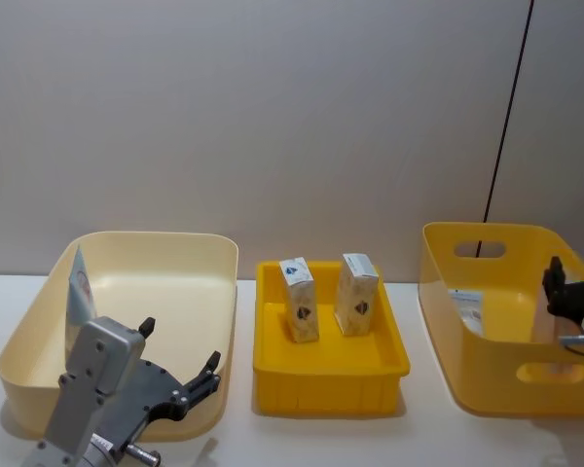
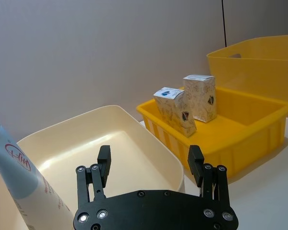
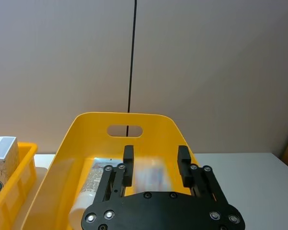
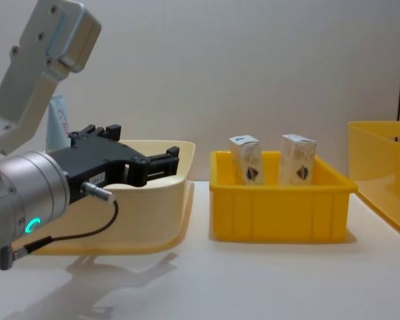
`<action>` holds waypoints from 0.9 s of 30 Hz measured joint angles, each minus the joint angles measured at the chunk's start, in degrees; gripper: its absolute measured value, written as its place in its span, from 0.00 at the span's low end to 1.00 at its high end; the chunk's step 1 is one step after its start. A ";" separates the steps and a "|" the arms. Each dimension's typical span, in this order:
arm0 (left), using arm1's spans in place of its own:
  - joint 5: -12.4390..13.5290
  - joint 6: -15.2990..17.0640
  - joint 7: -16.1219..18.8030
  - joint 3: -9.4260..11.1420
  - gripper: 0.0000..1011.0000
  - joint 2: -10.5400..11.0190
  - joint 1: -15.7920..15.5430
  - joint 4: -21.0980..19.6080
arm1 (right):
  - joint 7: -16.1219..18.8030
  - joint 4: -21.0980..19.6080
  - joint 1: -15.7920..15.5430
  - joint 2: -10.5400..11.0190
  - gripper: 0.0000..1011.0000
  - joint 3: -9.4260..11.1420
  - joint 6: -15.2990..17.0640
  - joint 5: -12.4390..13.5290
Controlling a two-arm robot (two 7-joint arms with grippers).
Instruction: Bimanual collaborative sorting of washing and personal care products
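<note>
Nearest, at seven o'clock, left gripper [image 1: 180, 375] spread apart and empty over the cream bin's [image 1: 214, 255] front rim, one tube [image 1: 78, 292] leaning inside at nine. At four o'clock, right gripper [image 3: 155, 165] likewise parted above a tube [image 3: 93, 184] lying in the deep yellow bin [image 1: 438, 243]. Farther, toward twelve, two cartons [image 1: 300, 299] upright in the shallow yellow tray [image 1: 331, 375].

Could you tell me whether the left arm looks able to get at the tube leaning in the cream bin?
Probably yes. The left pincer hangs open over the cream bin, and the squeeze tube leans against the bin's left wall with nothing lying between them.
</note>
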 joint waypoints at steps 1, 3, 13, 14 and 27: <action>-0.01 0.00 0.00 0.00 0.99 0.00 0.00 0.00 | 0.02 0.06 0.00 -0.04 0.56 -0.04 0.19 -0.05; 0.00 0.00 0.00 0.00 0.99 0.00 0.00 0.00 | 0.03 0.10 0.01 -0.08 0.62 -0.08 0.37 -0.08; 0.00 0.00 0.00 0.00 0.99 0.00 0.00 0.00 | 0.09 0.25 0.05 -0.23 0.91 -0.23 1.03 -0.23; 0.00 0.00 0.00 0.00 0.99 0.00 0.00 0.00 | 0.10 0.26 0.05 -0.24 0.92 -0.24 1.06 -0.24; 0.00 0.00 0.00 0.00 0.99 0.00 0.00 0.00 | 0.64 0.16 -0.11 -0.42 0.99 -0.13 0.29 -0.22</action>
